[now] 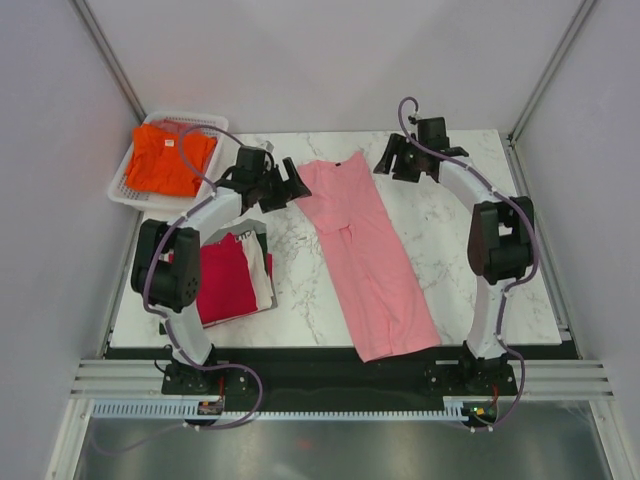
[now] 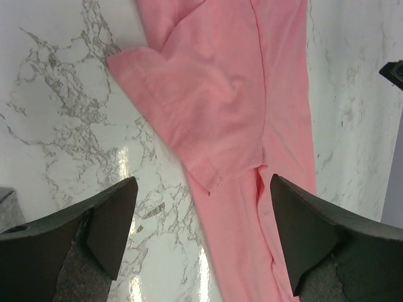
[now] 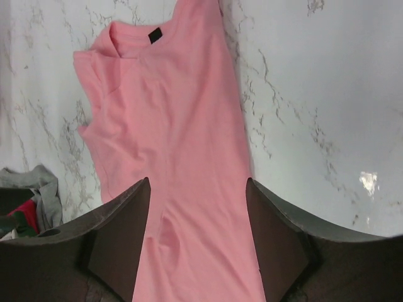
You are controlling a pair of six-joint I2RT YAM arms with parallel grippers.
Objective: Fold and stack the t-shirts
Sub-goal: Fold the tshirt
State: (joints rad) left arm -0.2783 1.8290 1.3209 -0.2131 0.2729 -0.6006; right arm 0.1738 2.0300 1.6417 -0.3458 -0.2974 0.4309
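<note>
A light pink t-shirt (image 1: 365, 250), folded lengthwise into a long strip, lies diagonally across the middle of the marble table (image 1: 450, 240). Its collar end is at the back. My left gripper (image 1: 293, 186) hovers open by that end's left edge, above a folded-in sleeve (image 2: 201, 107), with nothing between its fingers (image 2: 104, 220). My right gripper (image 1: 392, 160) is open too, on the right of the collar end, just beside the pink t-shirt (image 3: 182, 138) and holding nothing. A folded stack with a crimson t-shirt (image 1: 225, 280), a white one (image 1: 260, 275) and a grey one (image 1: 250, 232) lies at the left. An orange t-shirt (image 1: 165, 160) lies in the basket.
The white mesh basket (image 1: 125, 190) stands at the back left corner, partly over the table's edge. The left arm's elbow (image 1: 165, 265) hangs over the stack's left side. Pale walls close in both sides and the back.
</note>
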